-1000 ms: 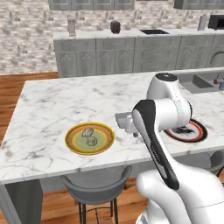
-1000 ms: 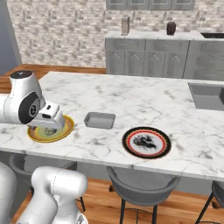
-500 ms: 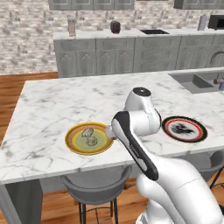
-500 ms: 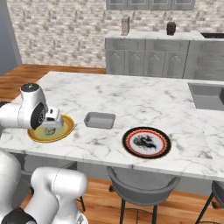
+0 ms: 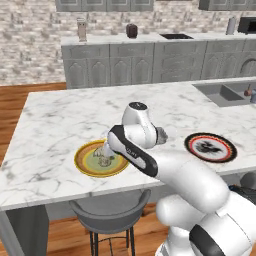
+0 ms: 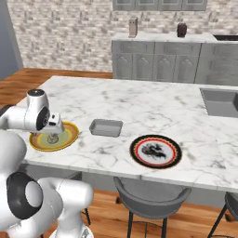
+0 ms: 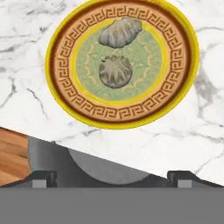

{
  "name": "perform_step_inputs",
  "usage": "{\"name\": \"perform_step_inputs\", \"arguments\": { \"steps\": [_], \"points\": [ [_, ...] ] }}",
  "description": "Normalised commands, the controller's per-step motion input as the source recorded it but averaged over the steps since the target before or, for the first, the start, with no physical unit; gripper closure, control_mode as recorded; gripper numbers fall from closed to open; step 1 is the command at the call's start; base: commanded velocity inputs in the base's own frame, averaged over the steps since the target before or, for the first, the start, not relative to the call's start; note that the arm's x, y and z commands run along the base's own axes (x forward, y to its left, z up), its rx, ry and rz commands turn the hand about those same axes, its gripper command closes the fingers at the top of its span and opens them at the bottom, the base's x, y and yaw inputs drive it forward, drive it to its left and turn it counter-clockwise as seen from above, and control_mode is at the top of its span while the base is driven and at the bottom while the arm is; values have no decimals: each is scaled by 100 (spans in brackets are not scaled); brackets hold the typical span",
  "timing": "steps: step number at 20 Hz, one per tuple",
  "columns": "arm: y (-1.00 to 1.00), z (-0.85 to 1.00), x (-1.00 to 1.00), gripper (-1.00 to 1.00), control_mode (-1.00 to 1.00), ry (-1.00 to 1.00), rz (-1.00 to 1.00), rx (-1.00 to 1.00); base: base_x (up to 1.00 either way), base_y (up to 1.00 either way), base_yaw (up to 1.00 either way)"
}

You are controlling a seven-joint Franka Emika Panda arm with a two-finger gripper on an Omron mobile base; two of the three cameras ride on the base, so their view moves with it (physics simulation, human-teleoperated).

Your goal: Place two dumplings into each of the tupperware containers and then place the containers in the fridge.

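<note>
Spread claw [image 7: 112,177] over two dumplings [image 7: 115,71] on yellow plate [image 7: 183,83]; tupperware container [image 6: 106,127] in right base view

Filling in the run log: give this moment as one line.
gripper: open, above yellow plate | dumplings: two on plate | container: empty on counter

Below my claw [image 7: 112,177] I count two dumplings [image 7: 115,71], both on one round yellow plate [image 7: 59,78]. Off to my right sits one grey tupperware container [image 6: 106,127], and beyond it one black-and-red plate [image 6: 155,151]. Three stools [image 6: 153,203] stand under the counter edge.
</note>
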Motion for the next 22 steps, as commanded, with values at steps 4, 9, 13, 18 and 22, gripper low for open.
{"name": "perform_step_inputs", "arguments": {
  "steps": [4, 9, 13, 18, 22],
  "points": [
    [28, -33, 47, -100, -100, 6, 2, 0, 0, 0, 0],
    [21, -41, 45, -100, -100, 1, 1, 0, 0, 0, 0],
    [10, -40, 37, -100, -100, 3, 0, 0, 0, 0, 0],
    [0, -39, 36, -100, -100, 1, 0, 0, 0, 0, 0],
    [9, -36, 36, -100, -100, 1, 0, 0, 0, 0, 0]
  ]
}}
